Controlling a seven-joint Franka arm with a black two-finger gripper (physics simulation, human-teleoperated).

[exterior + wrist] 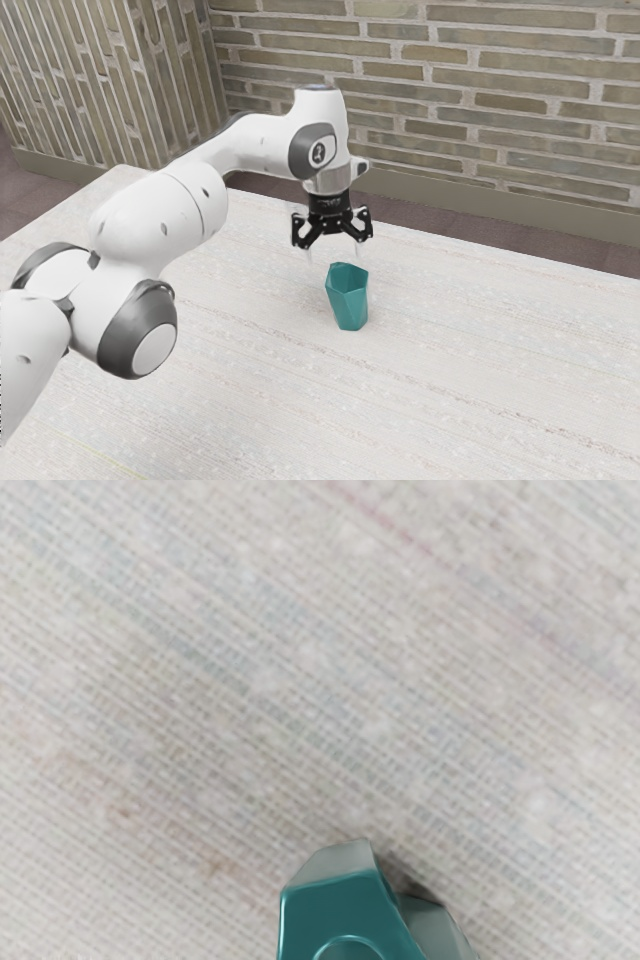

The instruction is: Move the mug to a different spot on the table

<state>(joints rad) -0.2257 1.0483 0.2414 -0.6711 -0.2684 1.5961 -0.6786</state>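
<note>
A teal faceted mug (pixel 347 296) stands upright on the pale table (pixel 480 380), near its middle. My black gripper (pixel 331 248) hangs just above the mug's far rim, pointing down, with its fingers spread open and nothing between them. In the wrist view the mug (pixel 345 910) lies right under my hand, seen from above, with part of its rim and handle in sight.
The wooden tabletop stretches wide around the mug on all sides. A brick wall (pixel 450 90) runs behind the table's far edge, and a slatted wall (pixel 90 80) stands at the exterior view's left.
</note>
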